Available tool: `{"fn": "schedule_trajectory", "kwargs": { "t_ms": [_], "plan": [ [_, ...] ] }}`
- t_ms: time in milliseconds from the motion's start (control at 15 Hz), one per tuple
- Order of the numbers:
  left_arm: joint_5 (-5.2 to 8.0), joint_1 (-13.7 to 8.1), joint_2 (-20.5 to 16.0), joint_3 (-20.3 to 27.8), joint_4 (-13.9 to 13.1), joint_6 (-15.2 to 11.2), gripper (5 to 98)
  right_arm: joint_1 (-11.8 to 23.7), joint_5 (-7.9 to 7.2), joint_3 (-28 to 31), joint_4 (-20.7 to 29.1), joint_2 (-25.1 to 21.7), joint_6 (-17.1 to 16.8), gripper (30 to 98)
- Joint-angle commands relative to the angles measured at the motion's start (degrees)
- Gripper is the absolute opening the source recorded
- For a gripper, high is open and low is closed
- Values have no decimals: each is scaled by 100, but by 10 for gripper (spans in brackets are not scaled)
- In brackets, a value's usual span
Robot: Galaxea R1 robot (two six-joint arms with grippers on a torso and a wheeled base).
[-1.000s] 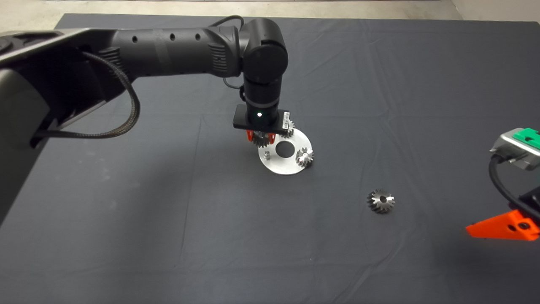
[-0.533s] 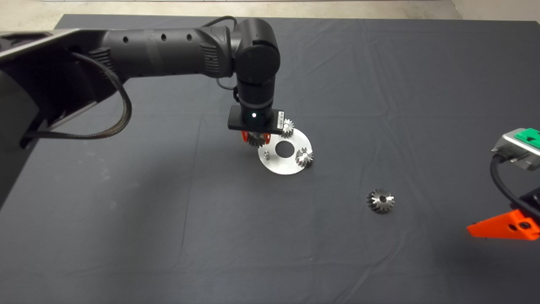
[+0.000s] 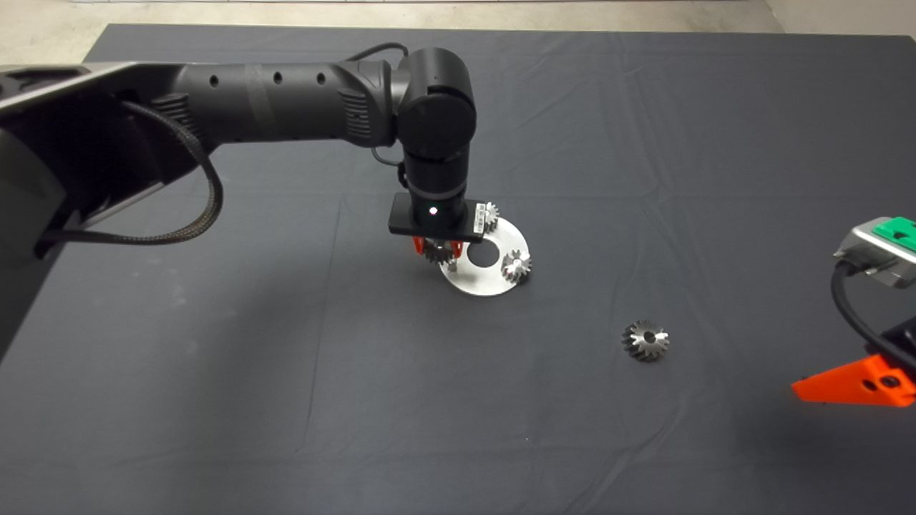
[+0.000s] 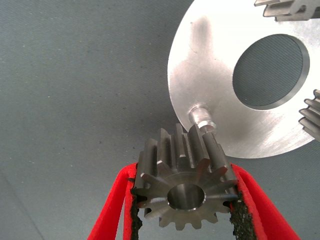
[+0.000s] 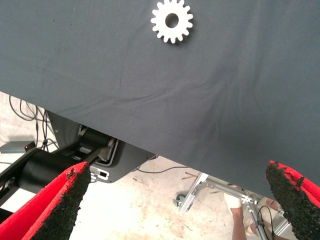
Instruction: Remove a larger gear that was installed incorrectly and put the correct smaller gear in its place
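- Over the near-left rim of the round silver plate (image 3: 494, 282), the left gripper (image 3: 438, 247) points straight down from its black arm (image 3: 286, 93), which reaches in from the left side of the desk (image 3: 215, 393)
- Its red fingers (image 4: 117, 200) pinch the smaller gear (image 4: 186, 190) by the flanks, black pads pressed against the teeth on both sides; the gear has short straight teeth and a round centre hole
- In the left wrist view the held gear hangs just beside a short bare peg (image 4: 201, 116) that stands near the plate's edge; its hole is not over the peg
- That plate has a large round centre hole (image 3: 484, 252), with the dark mat showing through
- Two other small gears sit on the plate: one at the far rim (image 3: 489, 216), partly hidden by the wrist, and one at the right rim (image 3: 516, 267)
- Well apart from the plate, to the near right on the mat, lies the larger gear (image 3: 645, 340), silvery with straight teeth, flat on the cloth and touching nothing else; it also shows in the right wrist view (image 5: 172, 20)
- At the lower right edge the right gripper (image 3: 855, 383) waits, its fingers spread wide with nothing between them; its wrist view shows floor and cables beyond the mat
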Motion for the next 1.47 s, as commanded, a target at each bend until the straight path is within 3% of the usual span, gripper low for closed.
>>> {"fn": "schedule_trajectory", "kwargs": {
  "t_ms": [0,1400],
  "plan": [
    [448,87,21,12,63,24,338,104,1,13,164,30,40,924],
    [422,131,303,-329,106,103,337,101,1,13,173,20,40,924]
  ]
}}
